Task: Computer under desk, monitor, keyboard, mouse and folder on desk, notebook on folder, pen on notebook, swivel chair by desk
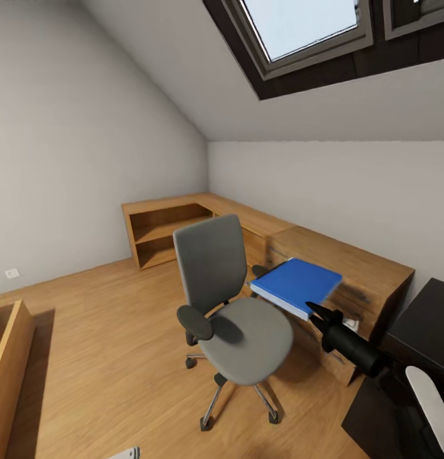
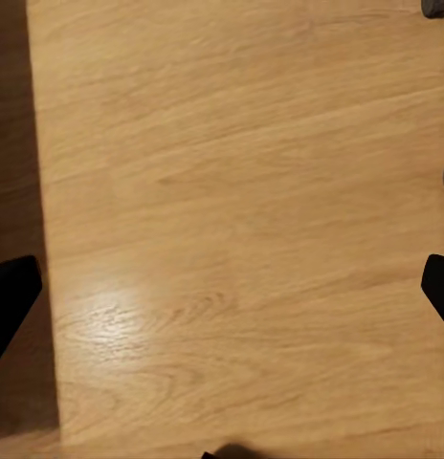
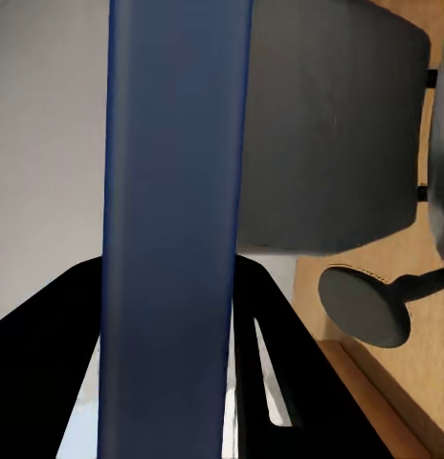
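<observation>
The right arm is reaching up and forward from the lower right of the head view, its dark forearm angling toward the swivel chair point(image 1: 237, 312). The right gripper point(image 1: 313, 310) is clamping one edge of the bright blue folder point(image 1: 297, 285), which is hanging in the air, roughly level and slightly tilted, to the right of the chair's grey seat and clear of it. In the right wrist view the folder point(image 3: 174, 229) is running as a long blue band between the gripper's dark fingers point(image 3: 270, 344), with the chair's grey back point(image 3: 327, 124) and one black armrest point(image 3: 370, 306) lying beyond it.

The left gripper point(image 2: 222, 296) is pointing straight down at the wood floor point(image 2: 232, 191); its two dark fingertips point(image 2: 11, 292) are showing at opposite edges of the left wrist view, spread wide, with nothing between them.

The chair is standing on its chrome star base on open floor, its back turned toward the low wooden shelf unit point(image 1: 260, 236) that is running along the wall and around the corner. The folder is hovering between the chair and that unit. A corner of the black-topped desk point(image 1: 425, 325) is showing at the right edge, just past the unit's end. Open floor is stretching left of the chair to a wooden frame point(image 1: 11, 357) at the left edge, under the sloped ceiling and skylight point(image 1: 304, 25).
</observation>
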Robot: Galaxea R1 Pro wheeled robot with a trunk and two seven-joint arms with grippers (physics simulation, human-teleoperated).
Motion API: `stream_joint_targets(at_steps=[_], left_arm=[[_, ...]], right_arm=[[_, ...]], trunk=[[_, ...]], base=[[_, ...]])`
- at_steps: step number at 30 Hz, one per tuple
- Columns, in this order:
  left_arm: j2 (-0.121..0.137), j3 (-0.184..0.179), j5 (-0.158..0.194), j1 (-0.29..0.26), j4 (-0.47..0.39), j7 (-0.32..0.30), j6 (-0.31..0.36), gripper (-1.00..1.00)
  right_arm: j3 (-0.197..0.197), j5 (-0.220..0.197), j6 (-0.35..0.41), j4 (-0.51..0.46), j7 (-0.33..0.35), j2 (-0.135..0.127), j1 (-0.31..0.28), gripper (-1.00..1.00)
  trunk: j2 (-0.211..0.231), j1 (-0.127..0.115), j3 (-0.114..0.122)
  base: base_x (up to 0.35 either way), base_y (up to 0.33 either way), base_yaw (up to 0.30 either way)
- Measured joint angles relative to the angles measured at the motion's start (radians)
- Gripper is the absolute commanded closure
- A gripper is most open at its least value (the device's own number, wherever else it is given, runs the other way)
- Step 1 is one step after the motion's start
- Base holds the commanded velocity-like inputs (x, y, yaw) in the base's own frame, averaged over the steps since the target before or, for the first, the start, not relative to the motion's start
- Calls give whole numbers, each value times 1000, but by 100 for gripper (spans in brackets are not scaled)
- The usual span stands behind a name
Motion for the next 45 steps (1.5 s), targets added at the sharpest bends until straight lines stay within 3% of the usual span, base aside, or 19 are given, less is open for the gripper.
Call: stream_joint_targets(at_steps=[3, 6, 14, 25, 30, 33, 34, 35, 45], left_arm=[[-1, -1, 1, 0, 6, 0, 0, -100], [-4, -6, 1, 0, 11, 0, 0, -100], [-32, -11, -1, 0, 49, 0, -1, -100], [-42, -14, -4, 0, 73, 0, -44, -100], [-46, -14, -30, 0, 75, 1, -63, -100], [-46, -14, -34, 0, 75, 2, -64, -100], [-47, -16, -35, 0, 75, 2, -65, -100], [-47, -19, -35, 0, 75, 2, -65, -100], [-55, -32, -35, 0, 86, 2, -65, -100]], right_arm=[[-54, -10, 13, 1, 26, 3, 1, 100], [-74, -13, 20, 0, 35, 3, 4, 100], [-79, -1, 11, 0, -50, 2, 5, 100], [-79, 19, 10, 14, -59, 2, 5, 100], [-82, 23, 6, 17, -58, 1, 5, 100], [-107, 23, 5, 19, -57, 0, 5, 100], [-174, 31, 8, 44, -57, -2, 5, 100], [-184, 22, 6, 47, -57, -3, 5, 100], [-194, 21, 6, 51, -57, -4, 5, 100]], trunk=[[21, -11, 9], [42, -23, 19], [63, -35, 28], [63, -35, 28], [63, -35, 28], [70, -38, 31], [77, -42, 34], [84, -46, 38], [154, -84, 69]], base=[[0, 0, 0], [0, 0, 0], [0, 0, -188], [0, 0, -266], [0, 0, -268], [0, 0, -268], [0, 0, -269], [0, 0, -269], [0, 0, -269]])
